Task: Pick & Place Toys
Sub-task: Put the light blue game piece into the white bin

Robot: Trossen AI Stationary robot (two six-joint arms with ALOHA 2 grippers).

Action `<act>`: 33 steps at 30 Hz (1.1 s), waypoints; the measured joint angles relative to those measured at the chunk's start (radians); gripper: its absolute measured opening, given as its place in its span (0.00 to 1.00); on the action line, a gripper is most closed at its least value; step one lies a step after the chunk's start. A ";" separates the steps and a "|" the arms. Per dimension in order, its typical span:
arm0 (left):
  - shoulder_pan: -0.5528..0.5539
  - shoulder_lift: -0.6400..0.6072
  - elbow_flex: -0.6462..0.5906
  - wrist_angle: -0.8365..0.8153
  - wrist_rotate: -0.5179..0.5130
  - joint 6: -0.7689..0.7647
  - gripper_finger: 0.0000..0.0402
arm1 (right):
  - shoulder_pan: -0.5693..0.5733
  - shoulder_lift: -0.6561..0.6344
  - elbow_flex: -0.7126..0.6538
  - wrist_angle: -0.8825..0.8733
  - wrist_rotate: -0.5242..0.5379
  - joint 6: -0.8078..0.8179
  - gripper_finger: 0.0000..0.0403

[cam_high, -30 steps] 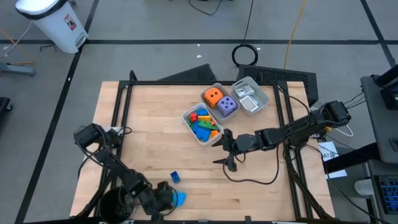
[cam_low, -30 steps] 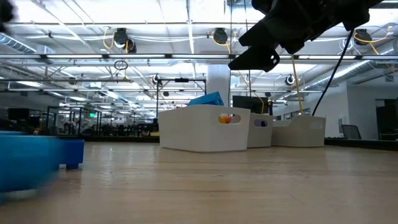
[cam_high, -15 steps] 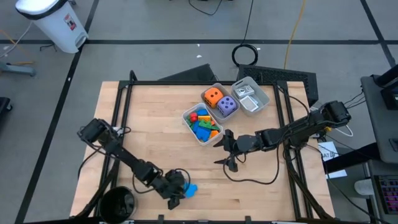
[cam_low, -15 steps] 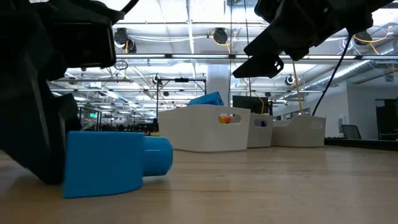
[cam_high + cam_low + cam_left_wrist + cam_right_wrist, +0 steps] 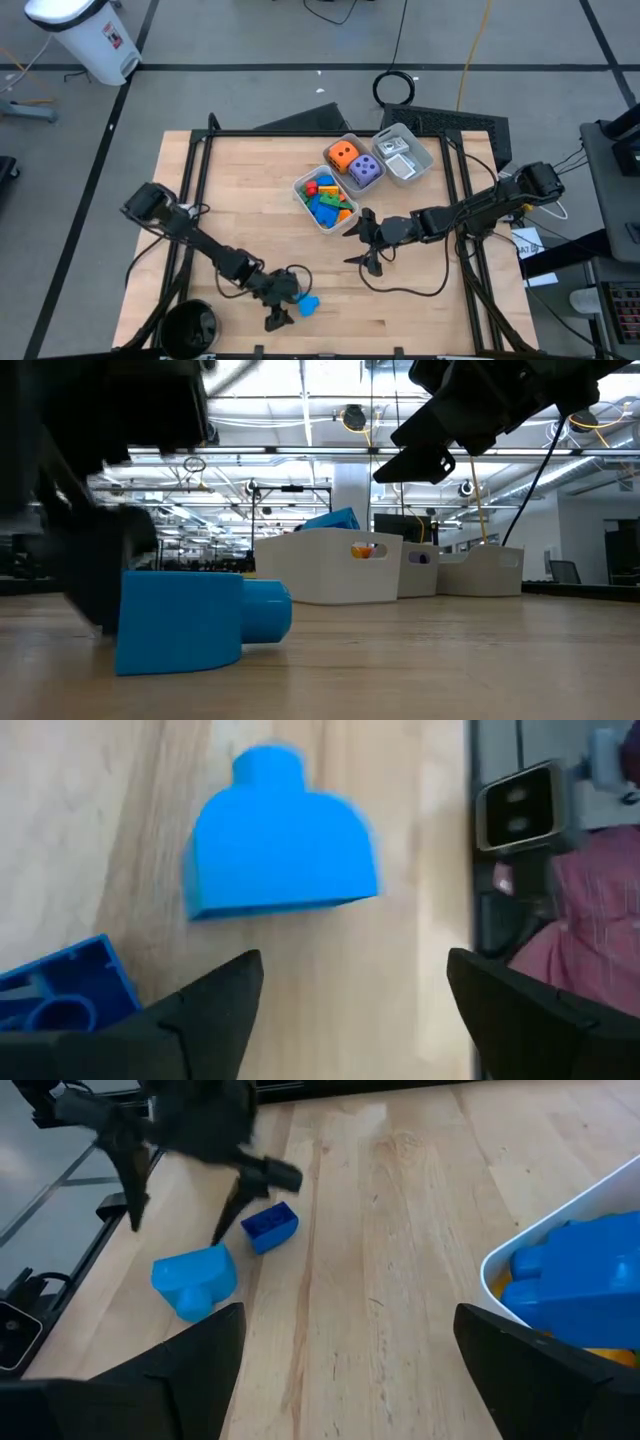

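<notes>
Left gripper [image 5: 281, 309]: low over the near part of the counter [image 5: 250, 190], just beside the light blue brick [image 5: 307, 304]; fingers spread wide, holding nothing. In the left wrist view the two fingers [image 5: 200, 1010] stand apart with the brick lying free beyond them, not touched.
Right gripper [image 5: 366, 247]: raised above the counter just beside the near corner of the brick tray [image 5: 300, 189]; fingers spread wide, holding nothing.
Light blue brick, look: one rounded body with a flat base and a single round stud; plain light blue, no markings visible.
Light blue brick, position: on its side on the bare wood near the counter's near edge, well apart from the trays.
Light blue brick, axis: long axis flat on the counter; in the low view [image 5: 195, 620] the stud points toward the right arm's side, the flat base toward the left gripper.
Dark blue brick [image 5: 290, 291]: small and square-edged, hollow underside showing in the left wrist view [image 5: 60, 995]; lies just beside the light blue brick, by one left finger; contact cannot be told.
Brick tray contents: mixed bricks [image 5: 325, 198] in blue, red, green, yellow and orange.
Dice tray [image 5: 350, 139]: holds the orange die [image 5: 341, 155] and the purple die [image 5: 365, 170], side by side.
Clear tray [image 5: 425, 152]: beside the dice tray, holds pale items too small to identify.
</notes>
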 joint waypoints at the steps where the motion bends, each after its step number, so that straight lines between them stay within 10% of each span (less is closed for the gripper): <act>1: -0.004 -0.017 0.009 -0.029 -0.029 0.004 0.81 | 0.000 0.000 0.000 0.002 0.000 0.000 0.82; 10: -0.053 -0.032 0.182 -0.313 -0.404 0.170 0.76 | 0.000 0.000 0.000 0.024 0.000 -0.005 0.82; 33: -0.048 0.106 0.232 -0.270 -0.331 0.294 0.77 | 0.000 0.000 0.000 0.027 -0.001 -0.007 0.82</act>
